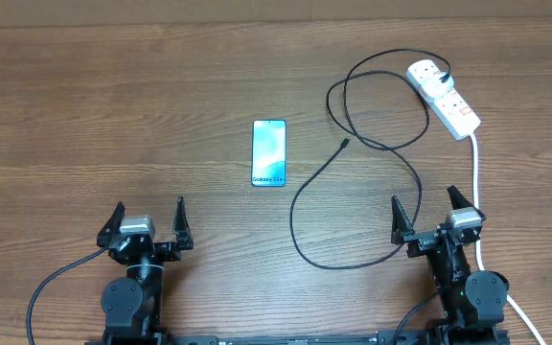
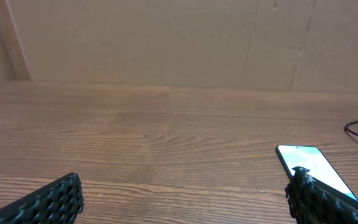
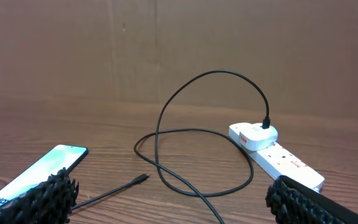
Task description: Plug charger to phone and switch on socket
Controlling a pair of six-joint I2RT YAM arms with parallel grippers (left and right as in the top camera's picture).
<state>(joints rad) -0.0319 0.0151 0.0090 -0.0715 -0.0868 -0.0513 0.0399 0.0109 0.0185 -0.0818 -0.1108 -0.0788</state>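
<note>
The phone (image 1: 268, 152) lies face up mid-table, its light blue screen reading "Galaxy S24+"; it also shows in the left wrist view (image 2: 312, 167) and the right wrist view (image 3: 39, 171). The charger cable (image 1: 353, 187) loops across the table, its free connector tip (image 1: 344, 145) right of the phone, apart from it; the tip shows in the right wrist view (image 3: 140, 179). Its other end is plugged into the white socket strip (image 1: 446, 98) at the far right, also in the right wrist view (image 3: 272, 152). My left gripper (image 1: 148, 222) and right gripper (image 1: 436, 216) are open and empty near the front edge.
The socket's thick white cord (image 1: 477, 206) runs down the right side, past my right arm to the front edge. A brown cardboard wall (image 3: 179, 43) stands along the table's far edge.
</note>
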